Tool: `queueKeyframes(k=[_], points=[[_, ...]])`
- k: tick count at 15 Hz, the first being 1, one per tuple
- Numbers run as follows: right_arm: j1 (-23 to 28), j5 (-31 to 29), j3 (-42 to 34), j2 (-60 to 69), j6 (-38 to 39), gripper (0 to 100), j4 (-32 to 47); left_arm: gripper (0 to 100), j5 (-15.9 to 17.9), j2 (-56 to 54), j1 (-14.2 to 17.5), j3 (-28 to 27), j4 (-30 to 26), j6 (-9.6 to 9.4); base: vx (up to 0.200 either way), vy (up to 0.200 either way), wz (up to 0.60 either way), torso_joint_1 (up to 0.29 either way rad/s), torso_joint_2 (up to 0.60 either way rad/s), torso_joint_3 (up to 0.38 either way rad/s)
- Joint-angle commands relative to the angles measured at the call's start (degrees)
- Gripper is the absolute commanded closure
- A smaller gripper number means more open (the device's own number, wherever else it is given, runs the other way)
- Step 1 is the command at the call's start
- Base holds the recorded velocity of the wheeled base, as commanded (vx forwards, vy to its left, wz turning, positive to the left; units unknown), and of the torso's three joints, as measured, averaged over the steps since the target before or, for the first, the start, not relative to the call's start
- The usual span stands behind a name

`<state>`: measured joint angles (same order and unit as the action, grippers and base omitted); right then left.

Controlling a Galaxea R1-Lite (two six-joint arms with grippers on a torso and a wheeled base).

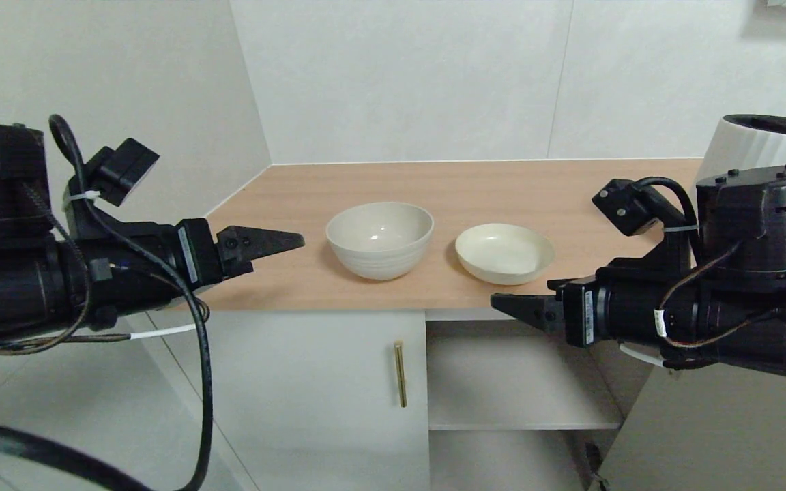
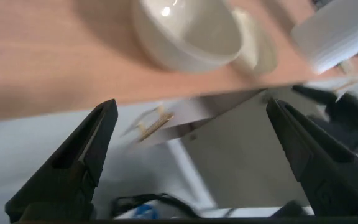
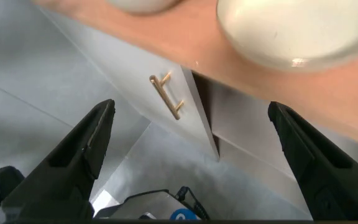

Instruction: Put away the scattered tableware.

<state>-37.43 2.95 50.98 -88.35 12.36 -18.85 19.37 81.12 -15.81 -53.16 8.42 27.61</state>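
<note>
Squarely before me runs the counter (image 1: 475,184), and under it the cabinet (image 1: 311,395), whose left door is shut and whose right side stands open on a shelf (image 1: 522,426). Near the counter's front edge sits the bowl (image 1: 379,239), upright, with the dish (image 1: 504,253) just beside it on my right, not touching. My left gripper (image 1: 290,240) hangs left of the bowl and my right gripper (image 1: 502,305) sits below the front edge under the dish, both with jaws spread wide, holding nothing.
</note>
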Motion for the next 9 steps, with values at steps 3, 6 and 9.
queueKeyframes(k=[3, 6, 9], points=[[1.83, 0.04, 0.08, -2.36, -0.06, 0, -1.19, 0, -0.39, 5.98, -1.59, -3.26, 1.6, 9.3, 0.0, 0.0, 0.0, 0.199, -0.48, -0.287], [3.68, 0.21, -0.27, -4.38, -0.06, 0, -4.27, 0, -5.04, 10.11, -1.59, -5.9, 1.68, 13.26, 0.0, 0.0, 0.0, 0.162, -0.38, -0.222], [4.38, -0.23, 2.46, -6.23, -0.06, 0, -3.3, 0, -10.41, 14.07, -1.94, -8.1, 1.6, 14.66, 0.0, 0.0, 0.0, 0.034, -0.07, -0.042]])
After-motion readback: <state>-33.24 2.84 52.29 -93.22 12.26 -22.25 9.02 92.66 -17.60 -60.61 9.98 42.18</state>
